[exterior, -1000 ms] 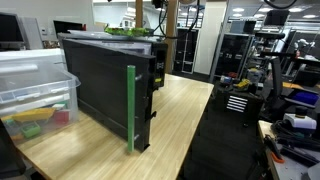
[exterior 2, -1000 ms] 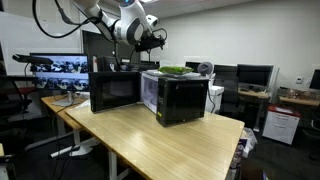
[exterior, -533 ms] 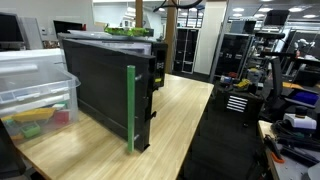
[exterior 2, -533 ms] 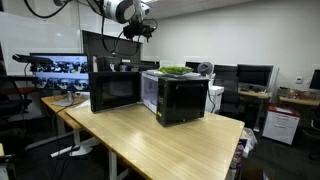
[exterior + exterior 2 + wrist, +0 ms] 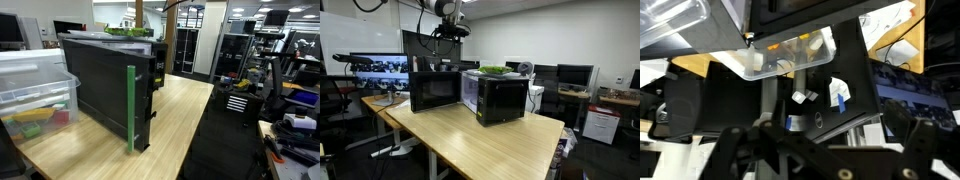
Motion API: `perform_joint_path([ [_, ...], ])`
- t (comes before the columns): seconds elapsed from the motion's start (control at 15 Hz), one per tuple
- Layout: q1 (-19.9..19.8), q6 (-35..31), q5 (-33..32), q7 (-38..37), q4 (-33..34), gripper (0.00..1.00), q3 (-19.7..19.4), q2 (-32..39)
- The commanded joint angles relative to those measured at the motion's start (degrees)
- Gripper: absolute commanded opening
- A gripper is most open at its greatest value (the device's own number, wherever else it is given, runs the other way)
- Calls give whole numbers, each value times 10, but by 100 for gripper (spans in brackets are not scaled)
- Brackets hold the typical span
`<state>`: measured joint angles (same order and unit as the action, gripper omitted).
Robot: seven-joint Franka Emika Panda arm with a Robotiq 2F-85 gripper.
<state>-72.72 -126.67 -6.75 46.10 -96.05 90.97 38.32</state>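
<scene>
The gripper (image 5: pixel 450 31) hangs way up over the back edge of the wooden table (image 5: pixel 470 142), jaws spread wide with nothing in them. Closest below it is a black microwave (image 5: pixel 434 90) on that back edge. It sits with its door open, something green (image 5: pixel 495 70) lying on top. A clear plastic bin (image 5: pixel 35 88) sits by a table edge.

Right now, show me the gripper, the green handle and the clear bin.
gripper (image 5: pixel 449 33), exterior view, midway between its fingertips.
handle (image 5: pixel 130 108), exterior view, middle of the green bar.
bin (image 5: pixel 40 95), exterior view, its clear front wall.
</scene>
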Motion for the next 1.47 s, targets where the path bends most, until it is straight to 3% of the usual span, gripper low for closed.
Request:
perform_joint_path([
  [0.0,61,70,43,66,50,100,-46,5],
  [0.4,187,166,120,124,141,100,-168,-18],
  [0.73,316,244,179,155,227,100,-296,-25],
  [0.8,368,250,199,168,256,100,-355,-29],
  [0.87,380,235,207,191,248,100,-398,-46],
  [1.0,416,241,241,191,258,100,-443,-52],
  [1.4,422,240,244,198,260,100,-463,-57],
])
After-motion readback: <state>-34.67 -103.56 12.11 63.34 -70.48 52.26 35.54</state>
